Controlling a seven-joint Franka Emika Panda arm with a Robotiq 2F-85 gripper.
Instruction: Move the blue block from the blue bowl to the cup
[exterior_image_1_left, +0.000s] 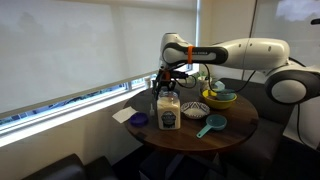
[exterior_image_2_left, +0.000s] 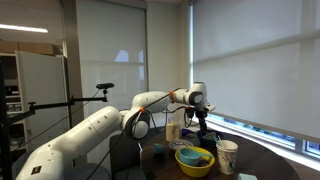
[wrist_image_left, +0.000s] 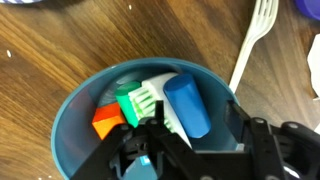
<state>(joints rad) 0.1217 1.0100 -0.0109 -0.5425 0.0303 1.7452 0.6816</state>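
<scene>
Wrist view: bowl (wrist_image_left: 75, 110) on table (wrist_image_left: 50, 40) holds orange block (wrist_image_left: 106, 120), green piece (wrist_image_left: 140, 100), then blue block (wrist_image_left: 187, 105) at right, untouched. Gripper (wrist_image_left: 205, 148) hovers over the bowl, fingers (wrist_image_left: 150, 142) spread wide, empty. White fork (wrist_image_left: 255, 40) lies right of bowl.

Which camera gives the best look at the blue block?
The wrist view: the blue block lies close up inside the blue bowl. In both exterior views I cannot make it out.

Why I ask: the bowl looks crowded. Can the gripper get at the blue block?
Probably yes: the gripper hangs over the blue bowl, jaws apart; the blue block lies uncovered, though a green piece sits close beside it.
</scene>
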